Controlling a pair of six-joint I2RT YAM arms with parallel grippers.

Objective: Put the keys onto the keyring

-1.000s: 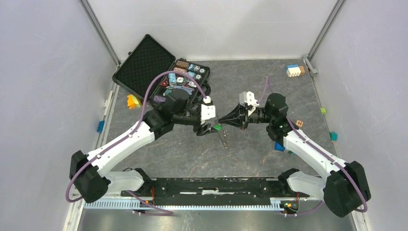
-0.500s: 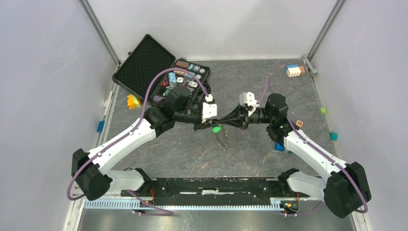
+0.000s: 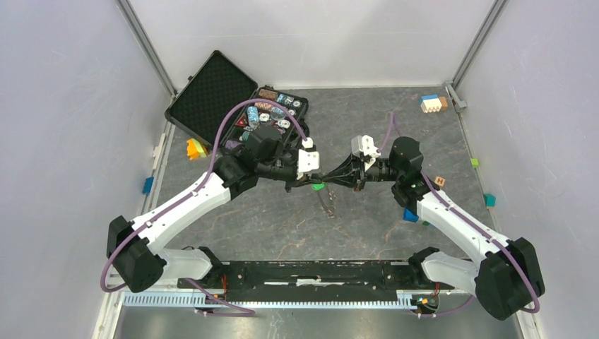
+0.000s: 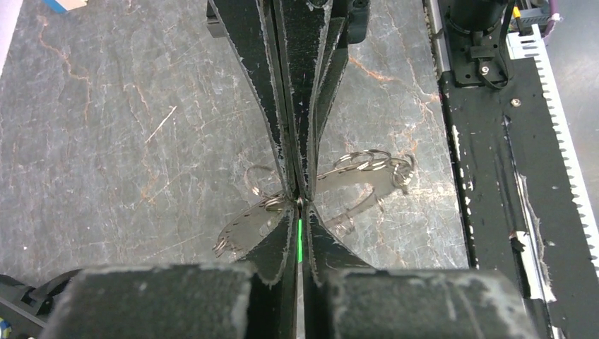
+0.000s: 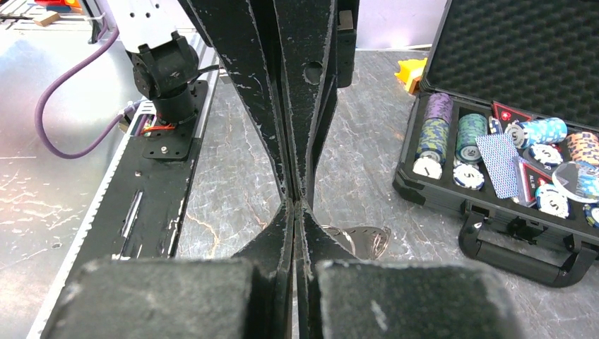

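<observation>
Top view: both arms reach in over the middle of the table [image 3: 282, 229] and meet tip to tip. The left gripper [image 3: 313, 185] is clenched on the green key [image 3: 318, 187], with the green head showing right at its tips. The right gripper [image 3: 329, 181] is clamped shut, and the grey keys [image 3: 329, 205] dangle just below it on the near side. An open poker chip case [image 3: 212, 99] sits at the far left corner and small coloured blocks [image 3: 431, 103] at the far right corner. Left wrist view: the left fingers are pressed together with a thin green strip sandwiched between them. The right fingers come in from the opposite side, also closed, tips almost touching the left ones. The keyring [image 4: 274, 203] runs into that meeting point and looks pinched by the right tips. Grey keys fan out on both sides above the marbled top. Right wrist view: same nose-to-nose pose, both pairs closed with no gap visible. A couple of grey keys peek out just right of the tips. The chip case is on the right, with chips and cards in its tray.
</observation>
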